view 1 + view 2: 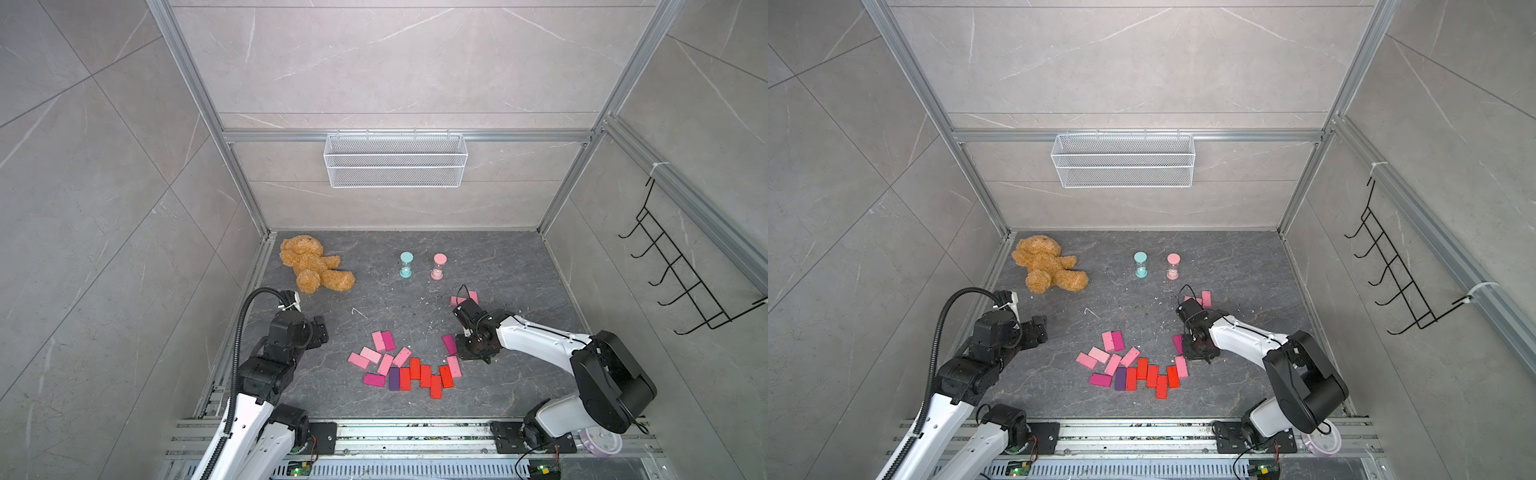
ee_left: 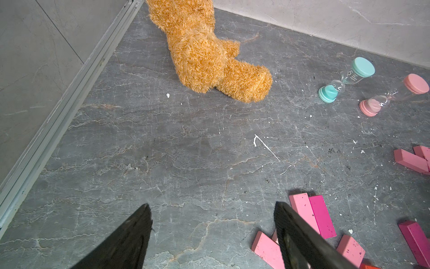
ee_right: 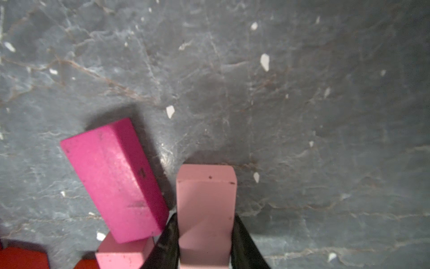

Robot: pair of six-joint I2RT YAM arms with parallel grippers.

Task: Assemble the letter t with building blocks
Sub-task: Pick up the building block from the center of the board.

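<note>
- Near the front middle of the dark stone-patterned worktop (image 1: 374,411), small flat rectangular pink, magenta, red and purple building blocks (image 1: 405,368) lie clustered.
- At the cluster's right edge, the right end effector (image 3: 206,219) is clamped on a light pink block (image 3: 206,193), just beside a tilted magenta block (image 3: 114,179).
- Left of the cluster, the left end effector (image 2: 212,205) hovers with its fingers apart.

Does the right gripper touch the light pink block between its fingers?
Touching. In the right wrist view, the right gripper has both fingers flush against the light pink block.
</note>
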